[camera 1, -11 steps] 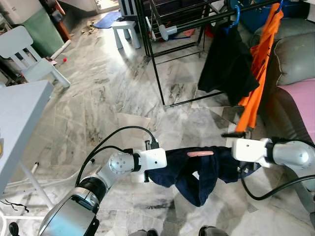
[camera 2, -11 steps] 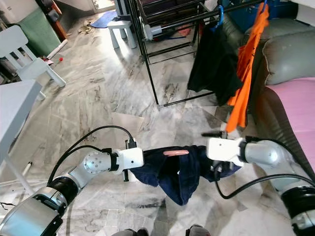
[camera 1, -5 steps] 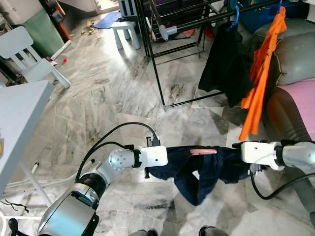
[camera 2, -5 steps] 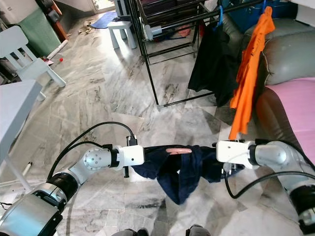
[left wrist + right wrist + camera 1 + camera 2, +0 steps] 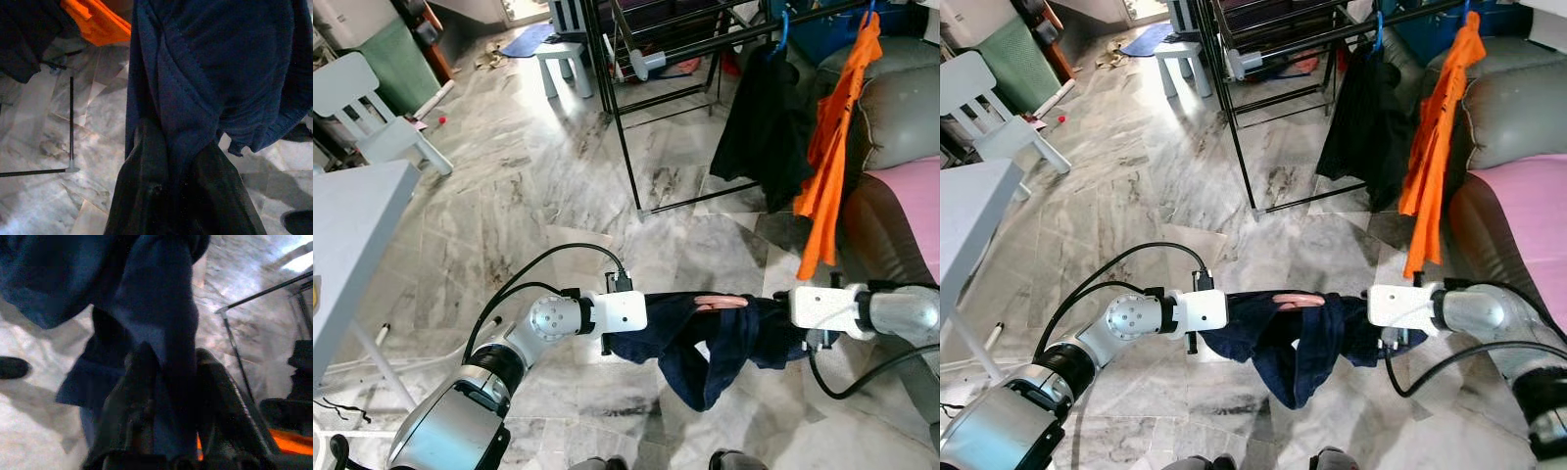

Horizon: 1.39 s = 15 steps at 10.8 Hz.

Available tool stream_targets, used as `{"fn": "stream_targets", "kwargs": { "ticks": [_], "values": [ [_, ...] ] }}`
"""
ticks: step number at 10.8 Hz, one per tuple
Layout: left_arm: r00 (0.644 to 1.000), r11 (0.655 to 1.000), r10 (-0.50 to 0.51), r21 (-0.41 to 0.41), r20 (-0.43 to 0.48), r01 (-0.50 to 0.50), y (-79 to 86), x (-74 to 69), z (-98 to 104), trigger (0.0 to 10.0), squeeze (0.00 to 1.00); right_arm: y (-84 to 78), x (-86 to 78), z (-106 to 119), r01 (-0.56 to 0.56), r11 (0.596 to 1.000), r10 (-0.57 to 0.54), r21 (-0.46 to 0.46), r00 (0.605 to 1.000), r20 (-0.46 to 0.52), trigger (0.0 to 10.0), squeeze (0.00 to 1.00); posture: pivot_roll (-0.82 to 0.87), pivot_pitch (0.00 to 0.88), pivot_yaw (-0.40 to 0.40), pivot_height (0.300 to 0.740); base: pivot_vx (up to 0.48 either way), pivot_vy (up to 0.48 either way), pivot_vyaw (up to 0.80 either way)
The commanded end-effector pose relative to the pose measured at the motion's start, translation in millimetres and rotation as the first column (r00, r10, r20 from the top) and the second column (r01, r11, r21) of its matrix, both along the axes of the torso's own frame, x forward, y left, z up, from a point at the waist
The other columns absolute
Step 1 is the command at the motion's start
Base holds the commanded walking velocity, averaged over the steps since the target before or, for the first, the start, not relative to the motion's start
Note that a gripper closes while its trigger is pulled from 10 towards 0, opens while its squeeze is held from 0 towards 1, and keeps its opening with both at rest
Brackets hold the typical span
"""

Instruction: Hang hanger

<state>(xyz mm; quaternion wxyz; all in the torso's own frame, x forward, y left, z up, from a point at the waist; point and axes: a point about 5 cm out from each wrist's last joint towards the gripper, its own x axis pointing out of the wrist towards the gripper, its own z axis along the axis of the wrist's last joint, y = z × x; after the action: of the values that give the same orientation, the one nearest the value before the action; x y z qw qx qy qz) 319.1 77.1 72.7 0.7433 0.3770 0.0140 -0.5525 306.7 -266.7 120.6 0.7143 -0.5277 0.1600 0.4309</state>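
A dark navy garment (image 5: 705, 338) is stretched between my two arms above the marble floor, with a pink hanger (image 5: 720, 303) lying along its top edge. My left gripper (image 5: 171, 183) is shut on one end of the cloth. My right gripper (image 5: 171, 396) is shut on the other end. The middle of the garment sags in a fold. Ahead stands a black clothes rack (image 5: 626, 147) whose rail carries a black garment (image 5: 764, 127) on a blue hanger and an orange garment (image 5: 827, 147).
A grey sofa (image 5: 901, 108) with a pink cover (image 5: 915, 206) is on the right, close to my right arm. A white table (image 5: 352, 245) is at the left, a pale chair (image 5: 367, 108) and a small white stool (image 5: 558, 59) farther back. Open marble floor lies ahead.
My right arm has moved slightly away from the left arm and a little down, and the garment sags about as before. The pink hanger stays on top.
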Motion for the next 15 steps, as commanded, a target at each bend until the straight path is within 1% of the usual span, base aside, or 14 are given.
{"fn": "stream_targets", "kwargs": {
  "ticks": [1, 2, 4, 5, 6, 7, 8, 9, 10, 11, 15],
  "values": [
    [1.0, 1.0, 0.0, -0.018, 0.031, 0.001, 3.6, 3.6, 7.3, 0.0, 0.0, 5.6, 3.9, 1.3, -0.023, 1.0, 0.024, -0.015, 0.999, 0.029, 10.0, 1.0, -0.16, 0.117, 0.193, 0.74, 0.0, 0.0, 0.0],
    [0.999, 1.0, -0.005, -0.018, 0.032, 0.006, 3.2, 3.3, 7.4, 0.0, 0.0, 0.5, 4.9, 1.9, -0.013, 0.999, 0.015, -0.051, 0.999, 0.045, 10.0, 1.0, -0.16, 0.121, 0.196, 0.74, 0.0, 0.0, 0.0],
    [0.999, 1.0, -0.009, -0.017, 0.035, 0.009, 3.6, 3.5, 8.1, 0.0, 0.0, -2.9, 3.1, -0.4, -0.017, 0.998, 0.019, -0.065, 0.999, 0.033, 10.0, 1.0, -0.16, 0.127, 0.197, 0.74, 0.0, 0.0, 0.0],
    [0.999, 1.0, -0.01, -0.018, 0.038, 0.011, 3.4, 3.7, 8.6, 0.0, 0.0, -4.3, 2.0, -2.6, -0.023, 0.996, 0.025, -0.082, 0.999, 0.025, 10.0, 0.7, -0.16, 0.129, 0.198, 0.74, 0.0, 0.0, 0.0],
    [0.999, 1.0, -0.015, -0.021, 0.041, 0.016, 2.6, 3.5, 9.3, 0.0, 0.0, -5.3, 1.5, -5.9, -0.03, 0.994, 0.032, -0.106, 0.999, 0.013, 10.0, 0.0, -0.16, 0.131, 0.2, 0.74, 0.0, 0.0, 0.0],
    [0.999, 1.0, -0.02, -0.023, 0.041, 0.021, 1.9, 3.2, 9.6, 0.0, 0.0, -4.5, 1.9, -8.2, -0.031, 0.994, 0.032, -0.104, 0.999, 0.002, 10.0, 0.0, -0.16, 0.133, 0.199, 0.74, 0.0, 0.0, 0.0],
    [0.999, 0.999, -0.022, -0.023, 0.041, 0.023, 1.8, 2.8, 9.3, 0.0, 0.0, -1.5, 3.7, -8.2, -0.03, 0.996, 0.03, -0.085, 1.0, 0.008, 0.0, 0.0, -0.15, 0.134, 0.2, 0.74, 0.0, 0.0, 0.0],
    [0.999, 0.999, -0.025, -0.024, 0.038, 0.026, 1.2, 2.1, 8.6, 0.0, 0.0, 2.6, 6.0, -7.9, -0.029, 0.998, 0.03, -0.058, 0.999, 0.021, 0.0, 0.0, -0.15, 0.135, 0.199, 0.74, 0.0, 0.0, 0.0],
    [0.999, 0.999, -0.029, -0.022, 0.036, 0.03, 0.9, 1.0, 7.3, 0.0, 0.0, 8.4, 7.7, -7.3, -0.026, 1.0, 0.026, -0.003, 0.999, 0.036, 0.0, 0.0, -0.15, 0.135, 0.199, 0.74, 0.0, 0.0, 0.0],
    [0.999, 0.999, -0.03, -0.021, 0.034, 0.031, 0.9, 0.6, 6.8, 0.0, 0.0, 9.4, 8.1, -7.0, -0.026, 1.0, 0.025, 0.013, 0.999, 0.041, 0.0, 0.0, -0.15, 0.135, 0.2, 0.74, 0.0, 0.0, 0.0],
    [0.999, 1.0, -0.031, -0.002, 0.03, 0.031, 2.0, 0.0, 4.3, 0.0, 0.0, 4.6, 2.2, -10.5, -0.013, 0.999, 0.012, 0.041, 1.0, 0.028, 0.0, 0.0, -0.16, 0.132, 0.202, 0.74, 0.0, 0.0, 0.0]
  ]
}}
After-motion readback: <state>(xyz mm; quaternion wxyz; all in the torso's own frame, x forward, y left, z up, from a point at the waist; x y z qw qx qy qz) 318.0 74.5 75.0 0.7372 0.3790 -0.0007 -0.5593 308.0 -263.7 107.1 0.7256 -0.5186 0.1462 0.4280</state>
